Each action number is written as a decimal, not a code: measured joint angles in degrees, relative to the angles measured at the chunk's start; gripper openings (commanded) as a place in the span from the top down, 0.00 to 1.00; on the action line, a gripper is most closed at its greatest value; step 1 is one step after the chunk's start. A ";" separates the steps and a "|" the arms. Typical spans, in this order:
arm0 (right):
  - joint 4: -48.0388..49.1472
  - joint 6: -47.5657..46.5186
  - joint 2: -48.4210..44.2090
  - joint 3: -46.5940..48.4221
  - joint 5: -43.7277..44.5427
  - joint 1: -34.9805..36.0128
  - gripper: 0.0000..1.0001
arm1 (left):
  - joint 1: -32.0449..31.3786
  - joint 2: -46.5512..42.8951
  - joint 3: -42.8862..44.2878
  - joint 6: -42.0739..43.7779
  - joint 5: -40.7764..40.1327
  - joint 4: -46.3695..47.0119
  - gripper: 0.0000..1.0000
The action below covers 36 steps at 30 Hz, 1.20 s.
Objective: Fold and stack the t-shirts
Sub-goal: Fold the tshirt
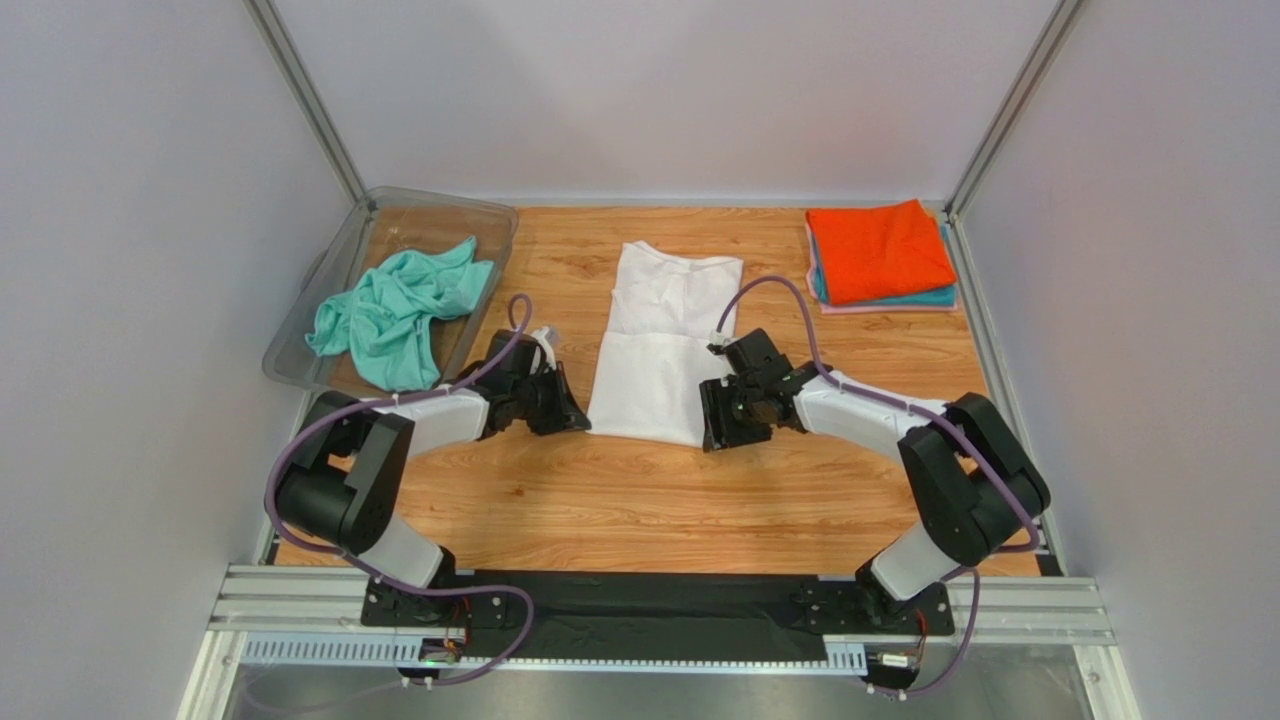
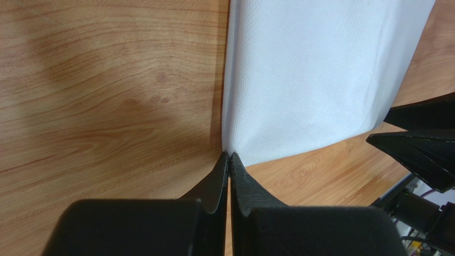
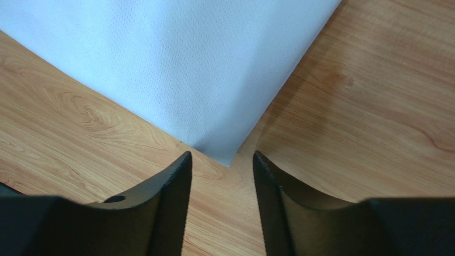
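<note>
Now we see the white t-shirt (image 1: 657, 338) lying as a long folded strip in the middle of the table (image 1: 631, 503). Our left gripper (image 2: 228, 160) is pinched tight at the shirt's near-left corner, and the fabric edge runs straight into its meeting fingertips. Our right gripper (image 3: 221, 156) stands half-spread, with the near-right corner pointing into the gap. The mint-green t-shirt (image 1: 398, 308) sits crumpled in the clear tray (image 1: 428, 197) at far left. At far right, the orange t-shirt (image 1: 879, 248) lies folded on a teal t-shirt (image 1: 909, 300).
</note>
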 measured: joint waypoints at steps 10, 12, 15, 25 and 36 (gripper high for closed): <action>1.77 -0.96 1.77 0.31 -0.87 1.29 1.00 | 0.00 -1.86 -0.81 0.00 -0.81 -0.39 1.00; 1.64 -0.70 1.40 0.17 -0.85 2.03 1.00 | 0.00 -3.26 -1.68 -0.02 -0.90 -0.46 1.00; 0.22 0.09 -1.09 -0.92 -1.77 3.72 1.00 | 0.00 -7.19 -3.78 -0.11 -1.14 -1.29 1.00; -8.09 7.13 -15.04 -1.44 -18.16 13.49 1.00 | 0.00 -39.85 -9.05 -1.38 -3.02 -18.91 0.99; -10.23 19.65 -25.27 -1.79 -31.41 20.79 1.00 | -0.07 -63.08 -7.23 -4.20 -1.81 -35.52 0.98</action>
